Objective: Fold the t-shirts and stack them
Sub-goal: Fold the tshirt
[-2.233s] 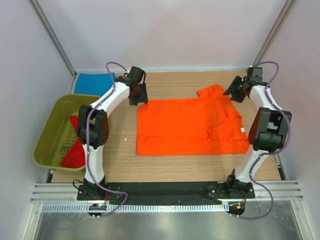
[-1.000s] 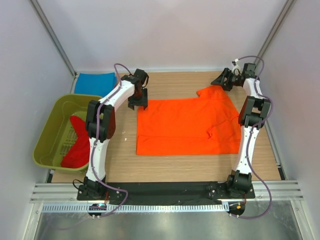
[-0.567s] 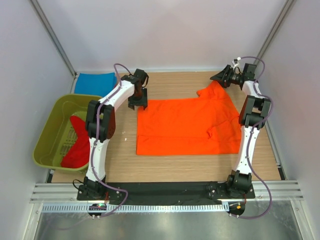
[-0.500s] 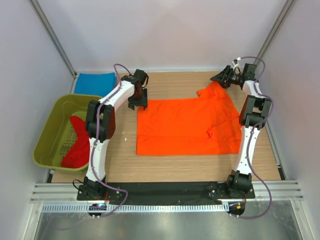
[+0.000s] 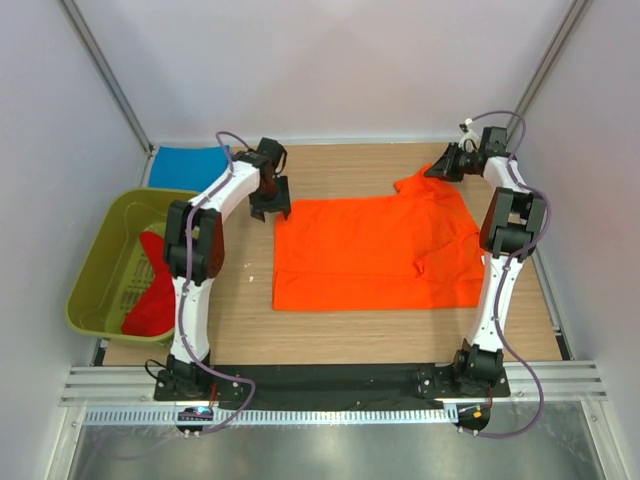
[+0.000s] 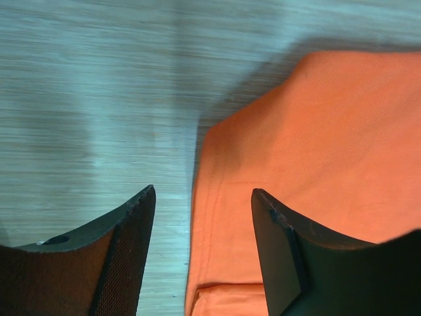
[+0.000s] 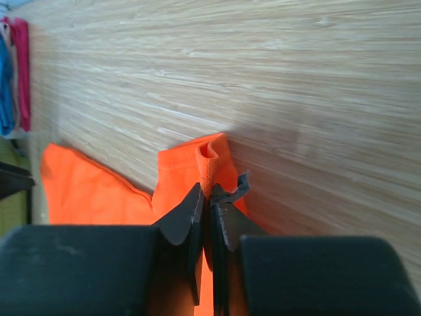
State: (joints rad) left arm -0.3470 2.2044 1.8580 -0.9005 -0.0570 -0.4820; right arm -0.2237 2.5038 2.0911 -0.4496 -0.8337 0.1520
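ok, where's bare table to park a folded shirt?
Free: table between tub and orange t-shirt; near strip below its hem; far edge between left gripper and right gripper. Crowded: far-left corner, blue t-shirt.

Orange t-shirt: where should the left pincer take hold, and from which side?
Probably the far-left corner of the orange t-shirt, from above. It lies flat under the open left pincer, its edge between the fingers, opposite the sleeve that the right pincer pinches.
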